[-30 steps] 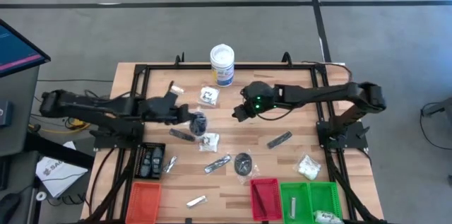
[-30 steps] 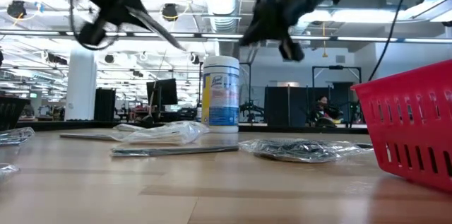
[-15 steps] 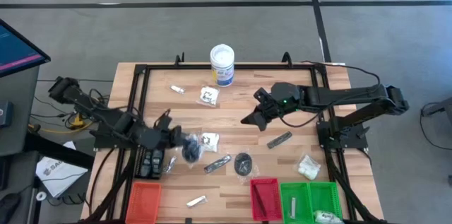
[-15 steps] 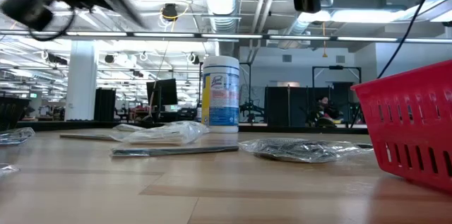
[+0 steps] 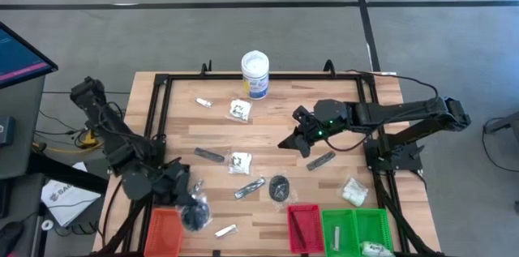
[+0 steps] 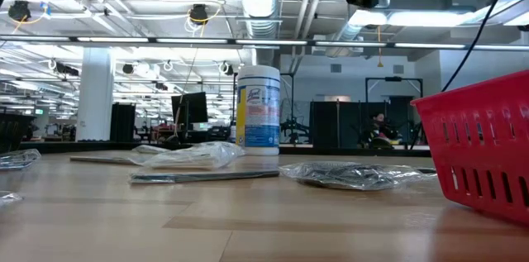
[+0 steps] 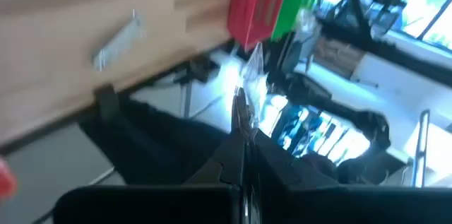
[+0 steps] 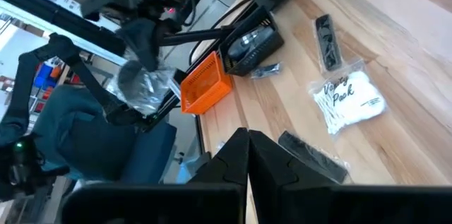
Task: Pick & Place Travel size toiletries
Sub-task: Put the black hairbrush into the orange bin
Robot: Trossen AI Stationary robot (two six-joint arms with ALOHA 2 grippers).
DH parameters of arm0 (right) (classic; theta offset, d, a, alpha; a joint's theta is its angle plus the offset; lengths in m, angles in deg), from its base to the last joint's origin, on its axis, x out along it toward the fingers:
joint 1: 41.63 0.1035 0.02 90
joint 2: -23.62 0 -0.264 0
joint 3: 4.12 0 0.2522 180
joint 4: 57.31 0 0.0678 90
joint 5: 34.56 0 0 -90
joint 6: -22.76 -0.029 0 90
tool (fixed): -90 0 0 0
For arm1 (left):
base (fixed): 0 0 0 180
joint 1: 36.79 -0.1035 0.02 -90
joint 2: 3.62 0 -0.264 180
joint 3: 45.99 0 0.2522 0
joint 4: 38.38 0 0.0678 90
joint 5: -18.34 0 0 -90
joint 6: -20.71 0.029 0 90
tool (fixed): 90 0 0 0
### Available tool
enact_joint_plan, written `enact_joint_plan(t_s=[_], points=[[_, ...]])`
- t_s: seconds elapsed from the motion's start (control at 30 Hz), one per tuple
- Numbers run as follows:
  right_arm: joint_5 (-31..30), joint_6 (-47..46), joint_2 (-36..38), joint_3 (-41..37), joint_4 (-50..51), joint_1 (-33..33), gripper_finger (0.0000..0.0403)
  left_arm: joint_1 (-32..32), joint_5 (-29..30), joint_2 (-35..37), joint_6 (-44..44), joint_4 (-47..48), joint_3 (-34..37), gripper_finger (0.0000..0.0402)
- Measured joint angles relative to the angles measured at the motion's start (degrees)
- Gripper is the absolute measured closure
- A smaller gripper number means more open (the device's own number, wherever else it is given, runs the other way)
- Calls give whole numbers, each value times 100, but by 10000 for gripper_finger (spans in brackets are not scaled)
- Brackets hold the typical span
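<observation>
My left gripper (image 5: 193, 208) is shut on a clear packet with a dark round disc (image 5: 195, 216), up in the air at the table's near left, beside the orange tray (image 5: 165, 231). The right wrist view shows that packet (image 8: 141, 83) hanging by the orange tray (image 8: 205, 83). My right gripper (image 5: 290, 140) hovers shut over the middle right of the table, next to a silvery tube (image 5: 322, 160). Other toiletries lie flat: white-filled packets (image 5: 239, 162) (image 5: 353, 190), a black stick (image 5: 209, 154), a disc packet (image 5: 279, 186) and a silvery sachet (image 5: 225, 229). My left gripper pinches the clear film of the disc packet (image 7: 252, 68) between its two shut fingers (image 7: 240, 114). The packet is lifted clear of the table. It hangs below the fingers with the dark disc (image 8: 134, 75) in its lower part.
A white tub with a blue label (image 5: 255, 74) stands at the far edge. The red tray (image 5: 304, 226) and green tray (image 5: 357, 229) sit at the near right edge. A black frame (image 5: 162, 111) runs along the table's sides. Bare wood lies between the scattered items.
My left gripper has carried the disc packet from over the table's middle toward the near left edge, up beside the orange tray. It stayed shut on the packet. My right gripper has moved a little toward the right and near edges, to beside the silvery tube.
</observation>
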Motion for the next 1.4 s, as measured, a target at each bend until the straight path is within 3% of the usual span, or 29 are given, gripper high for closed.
enact_joint_plan(t_s=[0.33,0.63,0.73,0.97,1.17,1.4], points=[[-249,0,0,0,-20,261,403,65,-611,-810,4,114,-1205,400],[-595,-2,-2,0,-219,458,403,100,-1573,-1642,-151,1822,-2609,400],[-670,-4,-2,2,-287,499,403,98,-2161,-1866,-193,2539,-2937,400],[-724,-53,-2,2,-289,583,403,100,-3471,-2427,-205,4109,-3139,400],[-724,-64,-2,2,-294,595,403,113,-3562,-3069,175,5188,-3139,400],[-724,-130,-4,2,-289,595,403,103,-4105,-3726,332,5298,-3140,400]])
